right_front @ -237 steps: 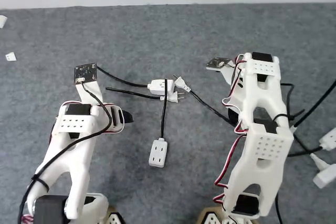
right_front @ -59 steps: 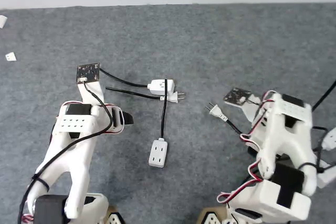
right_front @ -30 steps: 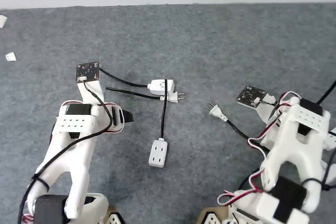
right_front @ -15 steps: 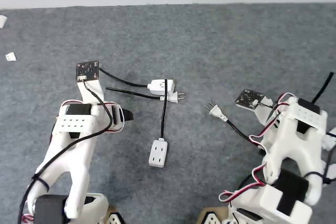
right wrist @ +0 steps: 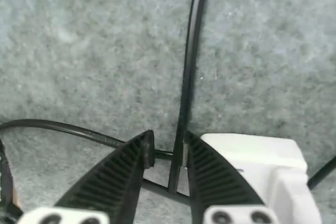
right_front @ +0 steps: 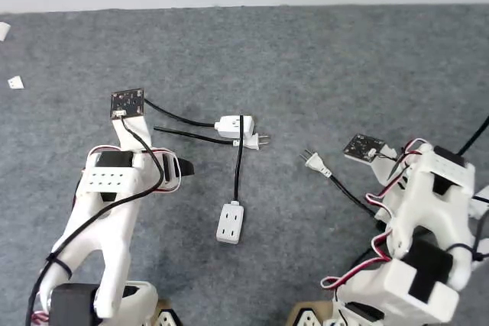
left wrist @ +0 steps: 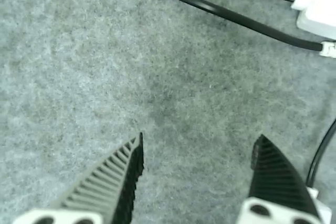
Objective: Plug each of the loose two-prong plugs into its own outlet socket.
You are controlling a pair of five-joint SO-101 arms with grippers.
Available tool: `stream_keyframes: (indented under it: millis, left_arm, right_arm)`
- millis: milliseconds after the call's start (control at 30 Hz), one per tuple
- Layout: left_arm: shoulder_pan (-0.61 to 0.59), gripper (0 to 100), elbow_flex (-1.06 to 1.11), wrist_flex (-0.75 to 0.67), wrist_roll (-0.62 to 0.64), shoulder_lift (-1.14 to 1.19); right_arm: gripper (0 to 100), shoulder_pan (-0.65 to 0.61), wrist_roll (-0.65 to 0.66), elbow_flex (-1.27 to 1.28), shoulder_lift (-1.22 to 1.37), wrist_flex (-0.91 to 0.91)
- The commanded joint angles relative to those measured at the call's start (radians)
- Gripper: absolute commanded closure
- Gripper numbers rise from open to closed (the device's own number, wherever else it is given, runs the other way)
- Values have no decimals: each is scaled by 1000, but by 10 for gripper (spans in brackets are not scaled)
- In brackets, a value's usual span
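Looking down from the high view, I saw a loose plug point(right_front: 312, 161) lying on the grey carpet point(right_front: 306, 59) between the arms, its lead trailing back under the right arm point(right_front: 424, 227). A second plug point(right_front: 258, 140) lay just beside a white connector point(right_front: 229, 125), and the outlet block point(right_front: 230, 221) sat nearer the arms' bases with nothing in it. In the left wrist view the left gripper point(left wrist: 199, 141) was spread wide over bare carpet, holding nothing, with dark leads point(left wrist: 231, 17) running past beyond it. In the right wrist view the right gripper point(right wrist: 169, 139) was drawn in narrow about a black cord point(right wrist: 190, 51), with a white socket block point(right wrist: 252, 156) just beside one finger. My worry was that grip. Held by the cord and not the body, a plug would swing and twist, so its prongs could miss the slots. The cord might also slide through the jaws, or snag the other lead crossing beneath. From above the arm's bulk covered its jaws, so the wrist view settled the grip. The high view gave how plugs and outlets lay.
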Motion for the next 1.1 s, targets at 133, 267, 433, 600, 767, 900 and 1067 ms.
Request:
stream_keyframes:
  millis: [133,267,433,600,767,900,1067]
  left_arm:
    - [3,692,-15,-20,-9,-5]
    - [3,692,-15,-20,-9,-5]
    - [3,692,-15,-18,-9,-5]
    - [3,692,-15,-18,-9,-6]
    - [3,692,-15,-18,-9,-8]
    - [3,692,-15,-17,-9,-9]
    - [3,692,-15,-17,-9,-9]
  right_arm:
    - [902,18,12,-21,4,-27]
    - [902,18,20,-21,8,-27]
    - [898,21,68,-18,10,-19]
    - [897,21,69,-18,12,-25]
    - [841,36,107,-18,12,-27]
    - [883,42,106,-17,13,-64]
    - [982,41,106,-20,38,-62]
